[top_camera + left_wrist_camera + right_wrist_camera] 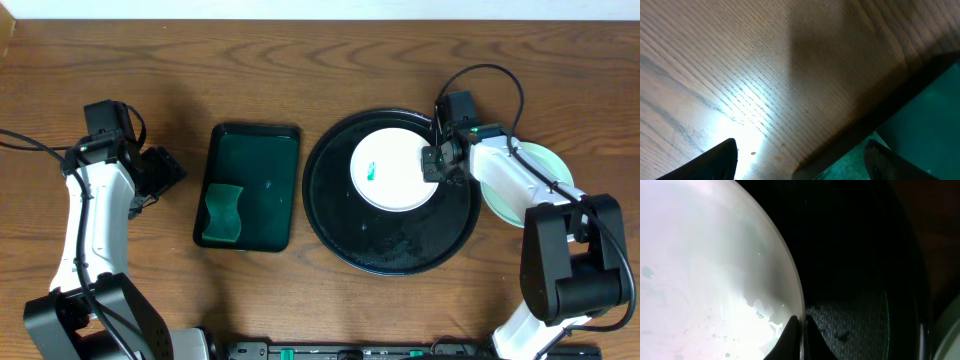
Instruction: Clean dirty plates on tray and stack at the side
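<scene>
Here right gripper [801, 321] pinches white plate [395, 170] edge near tray [390, 245] rim.

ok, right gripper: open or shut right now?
Shut on the white plate. In the wrist view, the right gripper has its fingertips pinched on either side of the plate's rim, above the black tray.

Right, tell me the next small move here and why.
Probably send the open left claw over to the green sponge. The white plate on the black tray carries a green smear. The right claw is pinched shut on its rim, and the left claw hovers empty beside the sponge's tray.
</scene>
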Controlling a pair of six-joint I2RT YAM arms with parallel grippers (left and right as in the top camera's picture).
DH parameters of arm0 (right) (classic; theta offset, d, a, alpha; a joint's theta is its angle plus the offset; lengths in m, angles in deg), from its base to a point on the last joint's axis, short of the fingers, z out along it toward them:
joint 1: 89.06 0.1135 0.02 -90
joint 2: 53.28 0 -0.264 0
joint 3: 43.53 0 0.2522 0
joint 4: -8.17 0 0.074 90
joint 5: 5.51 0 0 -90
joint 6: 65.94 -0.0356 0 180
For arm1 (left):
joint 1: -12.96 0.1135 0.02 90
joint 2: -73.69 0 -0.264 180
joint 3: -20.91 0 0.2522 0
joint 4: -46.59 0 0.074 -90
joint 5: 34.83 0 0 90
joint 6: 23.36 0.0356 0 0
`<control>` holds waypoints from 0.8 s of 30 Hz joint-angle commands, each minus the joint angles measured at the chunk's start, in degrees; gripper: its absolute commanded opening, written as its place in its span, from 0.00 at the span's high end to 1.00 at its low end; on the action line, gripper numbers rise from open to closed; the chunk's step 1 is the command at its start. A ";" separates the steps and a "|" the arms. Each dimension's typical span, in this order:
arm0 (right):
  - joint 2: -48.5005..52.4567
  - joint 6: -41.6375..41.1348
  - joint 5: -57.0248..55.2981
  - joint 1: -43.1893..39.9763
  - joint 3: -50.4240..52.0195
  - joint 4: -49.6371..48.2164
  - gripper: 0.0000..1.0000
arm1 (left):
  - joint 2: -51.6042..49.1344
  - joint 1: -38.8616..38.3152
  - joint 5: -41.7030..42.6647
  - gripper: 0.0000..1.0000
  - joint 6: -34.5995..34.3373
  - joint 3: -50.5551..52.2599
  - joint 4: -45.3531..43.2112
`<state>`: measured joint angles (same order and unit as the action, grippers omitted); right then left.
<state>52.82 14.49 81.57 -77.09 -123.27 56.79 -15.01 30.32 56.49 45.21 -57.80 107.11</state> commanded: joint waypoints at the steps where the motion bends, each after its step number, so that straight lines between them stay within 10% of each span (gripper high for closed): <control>1: -0.87 3.43 0.22 0.02 0.33 -0.59 0.99 | 0.63 0.24 -0.35 0.19 -0.31 -1.03 0.35; 6: -0.87 1.75 0.22 0.02 0.35 -0.11 0.98 | 0.63 0.24 -0.37 0.19 -0.31 -1.03 0.35; 11: -0.87 0.35 1.57 0.02 0.39 0.59 0.65 | 0.63 0.24 -0.37 0.19 -0.28 -1.03 0.35; 24: -0.87 -0.70 1.73 0.02 2.56 -1.20 0.73 | 0.63 0.24 -0.37 0.19 -0.31 -1.03 0.35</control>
<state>52.82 14.47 83.05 -77.09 -120.97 55.78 -15.01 30.32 56.49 45.21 -57.80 107.11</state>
